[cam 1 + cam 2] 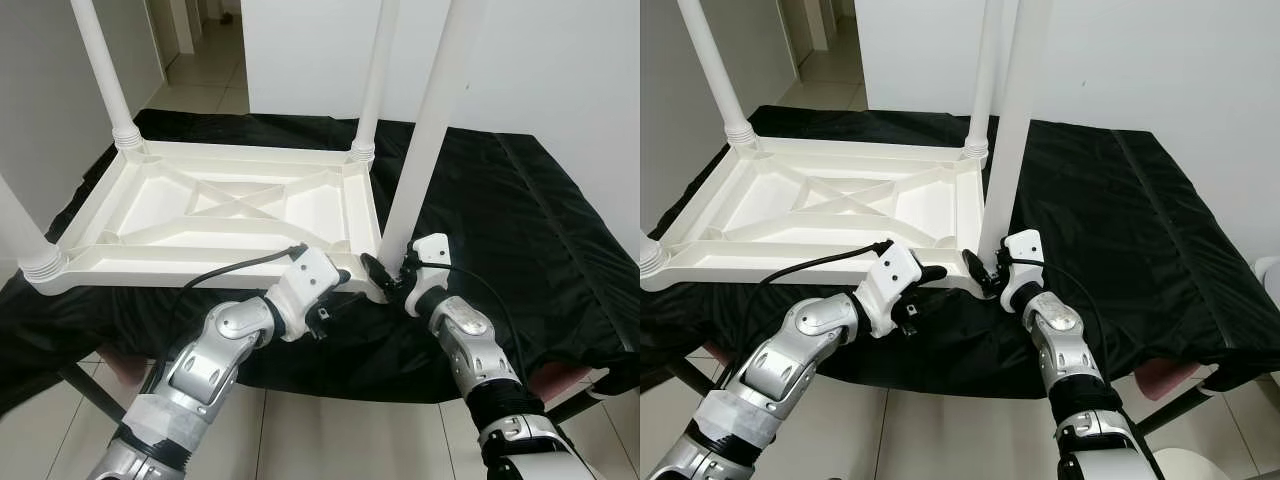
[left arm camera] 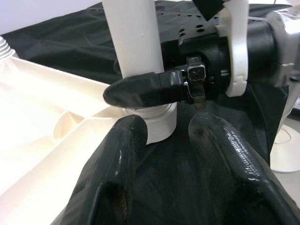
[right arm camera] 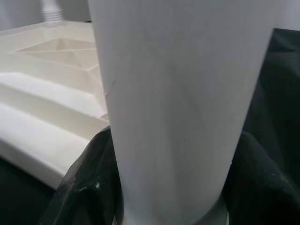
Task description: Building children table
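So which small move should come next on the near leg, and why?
Probably the right pincer should twist the leg further into its corner socket. Its fingers already clasp the leg's base, and the left pincer sits open beside the upturned table top, bracing little.

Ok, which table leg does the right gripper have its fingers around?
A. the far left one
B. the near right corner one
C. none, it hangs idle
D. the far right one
B: the right gripper closes its fingers around the base of the near right leg at the upturned table top's corner.
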